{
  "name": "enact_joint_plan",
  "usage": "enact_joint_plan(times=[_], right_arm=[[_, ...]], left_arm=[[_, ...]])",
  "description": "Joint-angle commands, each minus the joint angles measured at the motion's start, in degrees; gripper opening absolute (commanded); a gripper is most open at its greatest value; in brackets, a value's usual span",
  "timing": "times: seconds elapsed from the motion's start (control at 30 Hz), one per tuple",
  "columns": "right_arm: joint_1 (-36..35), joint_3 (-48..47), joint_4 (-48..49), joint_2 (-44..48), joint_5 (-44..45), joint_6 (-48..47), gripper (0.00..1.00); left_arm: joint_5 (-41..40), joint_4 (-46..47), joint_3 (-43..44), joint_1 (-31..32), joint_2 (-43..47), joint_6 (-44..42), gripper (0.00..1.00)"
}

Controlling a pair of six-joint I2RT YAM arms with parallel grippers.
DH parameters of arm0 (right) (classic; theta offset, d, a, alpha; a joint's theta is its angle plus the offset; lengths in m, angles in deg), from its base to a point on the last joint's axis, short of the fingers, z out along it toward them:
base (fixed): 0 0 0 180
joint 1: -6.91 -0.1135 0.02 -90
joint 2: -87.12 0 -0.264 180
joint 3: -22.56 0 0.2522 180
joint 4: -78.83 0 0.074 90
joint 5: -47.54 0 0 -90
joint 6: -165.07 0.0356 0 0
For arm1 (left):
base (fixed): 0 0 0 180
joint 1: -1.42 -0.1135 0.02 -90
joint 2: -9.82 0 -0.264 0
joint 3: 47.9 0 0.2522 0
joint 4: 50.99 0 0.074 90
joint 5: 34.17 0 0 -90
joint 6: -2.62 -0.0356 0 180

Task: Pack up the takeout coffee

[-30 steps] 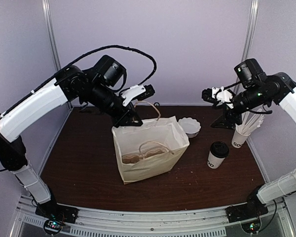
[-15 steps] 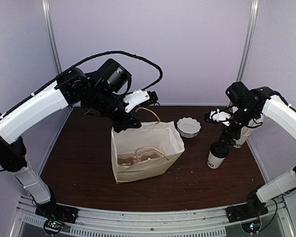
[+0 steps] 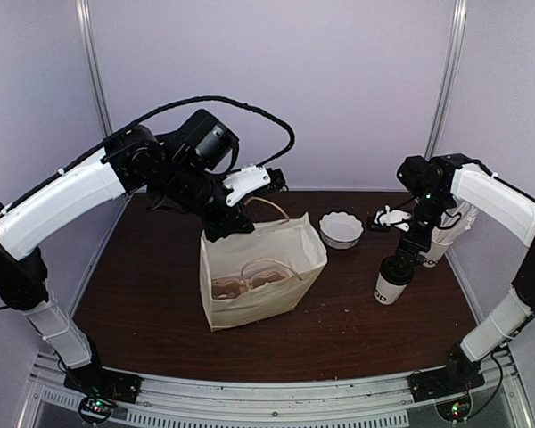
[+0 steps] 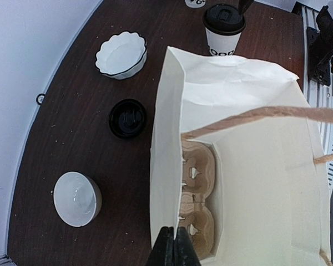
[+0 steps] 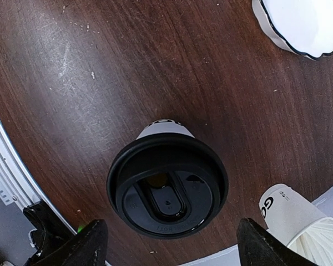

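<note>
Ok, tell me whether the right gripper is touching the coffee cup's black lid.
Apart. In the right wrist view the right gripper's open fingers flank the lid, with bare table showing between each fingertip and its rim.

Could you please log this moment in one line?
left hand: shut on bag rim | right hand: open over coffee cup | packed: not yet

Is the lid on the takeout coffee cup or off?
On. The black lid caps the rim of the upright coffee cup in the right wrist view.
</note>
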Motion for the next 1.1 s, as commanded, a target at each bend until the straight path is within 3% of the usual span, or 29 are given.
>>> enact_joint_plan(times=[0.0,0.9,1.07], right_arm=[[0.36,-1.89,-3.01,-2.18,-1.57,-2.51,0.84],[0.36,-0.67,-4.81,-7.56,-1.61,-4.68,0.82],[0.36,-0.43,-6.81,-6.12,-4.94,-6.27,0.87]], left_arm=[[-0.31,1.53,-0.76,-0.04,1.55,-0.89,0.0],[-0.31,1.54,-1.23,0.0,1.36,-1.06,0.0],[-0.31,1.56,-1.2,-0.03,1.12,-0.99,0.0]])
